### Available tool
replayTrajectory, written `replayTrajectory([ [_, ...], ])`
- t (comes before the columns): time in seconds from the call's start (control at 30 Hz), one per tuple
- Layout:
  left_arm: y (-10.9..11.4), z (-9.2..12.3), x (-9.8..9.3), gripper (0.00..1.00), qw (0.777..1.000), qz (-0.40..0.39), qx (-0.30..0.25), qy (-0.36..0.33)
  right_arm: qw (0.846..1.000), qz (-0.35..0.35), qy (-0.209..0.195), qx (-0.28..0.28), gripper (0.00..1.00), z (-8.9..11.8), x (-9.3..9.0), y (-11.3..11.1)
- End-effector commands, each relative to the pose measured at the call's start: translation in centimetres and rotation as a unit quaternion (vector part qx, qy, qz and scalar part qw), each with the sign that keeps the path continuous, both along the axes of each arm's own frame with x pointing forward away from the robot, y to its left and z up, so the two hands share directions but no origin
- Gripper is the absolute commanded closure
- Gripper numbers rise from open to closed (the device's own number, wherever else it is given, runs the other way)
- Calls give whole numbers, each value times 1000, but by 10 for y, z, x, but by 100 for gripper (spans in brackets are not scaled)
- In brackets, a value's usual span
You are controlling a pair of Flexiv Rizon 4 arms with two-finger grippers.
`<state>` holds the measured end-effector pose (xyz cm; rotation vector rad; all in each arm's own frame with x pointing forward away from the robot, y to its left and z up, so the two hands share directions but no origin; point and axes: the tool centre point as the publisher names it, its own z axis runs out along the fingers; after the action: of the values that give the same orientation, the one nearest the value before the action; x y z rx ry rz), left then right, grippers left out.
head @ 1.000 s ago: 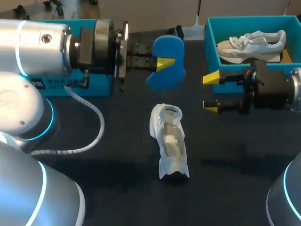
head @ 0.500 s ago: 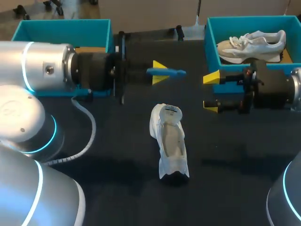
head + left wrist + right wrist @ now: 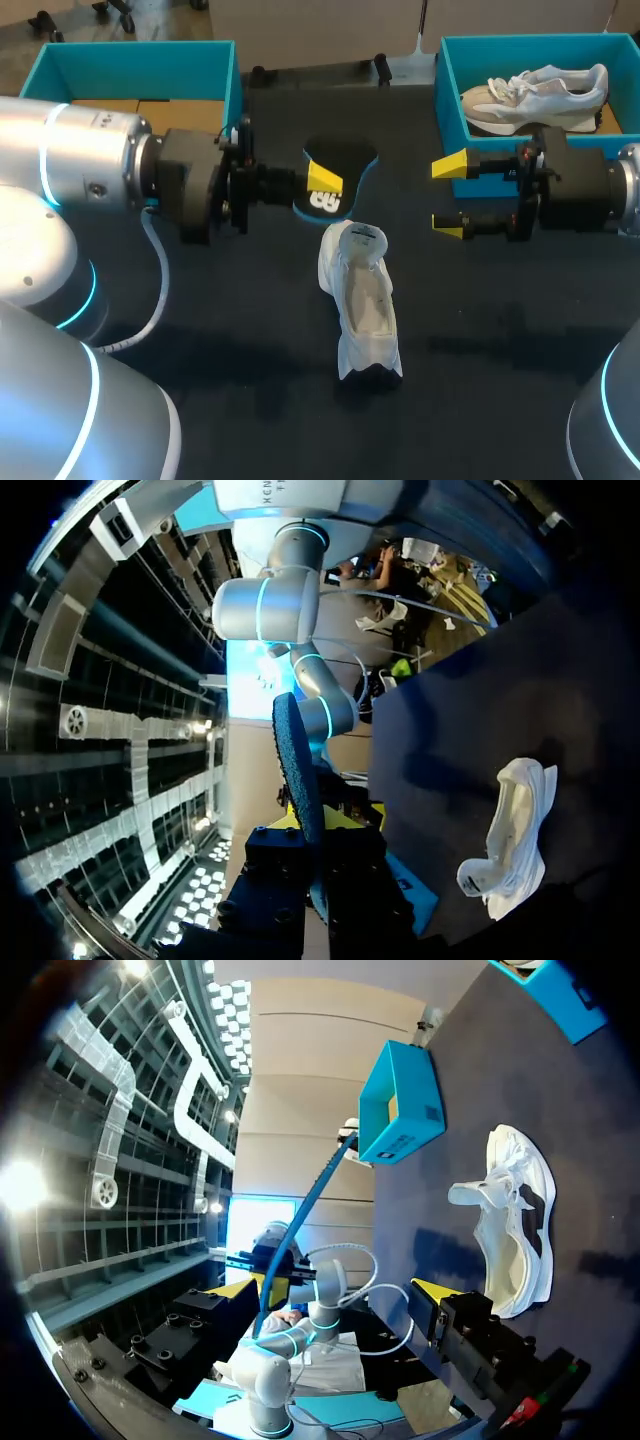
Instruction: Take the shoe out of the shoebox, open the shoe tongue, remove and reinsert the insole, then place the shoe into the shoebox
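Both needed: my left gripper [image 3: 322,180], clamped on insole [image 3: 350,160], should feed toe-first into shoe [image 3: 365,300] mid-table; splayed right gripper [image 3: 448,198] braces it.

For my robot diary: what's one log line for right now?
left gripper: shut on insole | right gripper: open, beside shoebox | shoe: on table, below insole

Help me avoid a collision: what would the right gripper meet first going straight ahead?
Probably the insole clamped in the left gripper; the right gripper points toward it, heights unclear.
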<state>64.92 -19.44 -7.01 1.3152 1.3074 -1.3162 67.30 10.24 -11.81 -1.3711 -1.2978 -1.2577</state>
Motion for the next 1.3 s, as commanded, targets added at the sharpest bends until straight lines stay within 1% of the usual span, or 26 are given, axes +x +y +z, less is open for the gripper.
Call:
replayTrajectory([
  [0.03,-2,-17,-10,100,998,5,-24,-60,1000,-1,0,-1,0,-1,0,2],
  [0.27,-7,-34,-10,100,996,17,-25,-81,1000,-1,0,-1,0,-1,0,2],
  [0.37,-9,-39,-8,100,994,18,-25,-106,1000,-1,0,-1,0,-1,0,2],
  [0.47,-12,-45,-5,100,988,22,-25,-151,1000,-1,0,-1,0,-1,0,2],
  [0.57,-15,-50,-4,100,986,30,-24,-162,1000,-1,0,-1,0,-1,0,2],
  [0.7,-20,-53,-5,100,986,27,-23,-166,1000,-7,-4,3,0,-2,-1,13],
  [0.87,-31,-57,-6,100,983,21,-29,-179,1000,-3,-7,0,0,-1,1,26],
  [1.1,-46,-59,-8,100,979,14,-38,-200,1000,8,-2,9,0,-3,3,38],
  [1.2,-52,-60,-7,100,977,22,-42,-206,1000,11,-2,11,0,-3,5,42],
  [1.23,-53,-61,-8,100,977,23,-44,-208,1000,12,-2,12,9,-3,6,42],
  [1.27,-54,-61,-8,100,976,26,-47,-210,1000,12,-2,12,16,-3,6,42],
  [1.3,-55,-62,-9,100,975,26,-47,-214,1000,12,-2,12,27,-3,7,43],
])
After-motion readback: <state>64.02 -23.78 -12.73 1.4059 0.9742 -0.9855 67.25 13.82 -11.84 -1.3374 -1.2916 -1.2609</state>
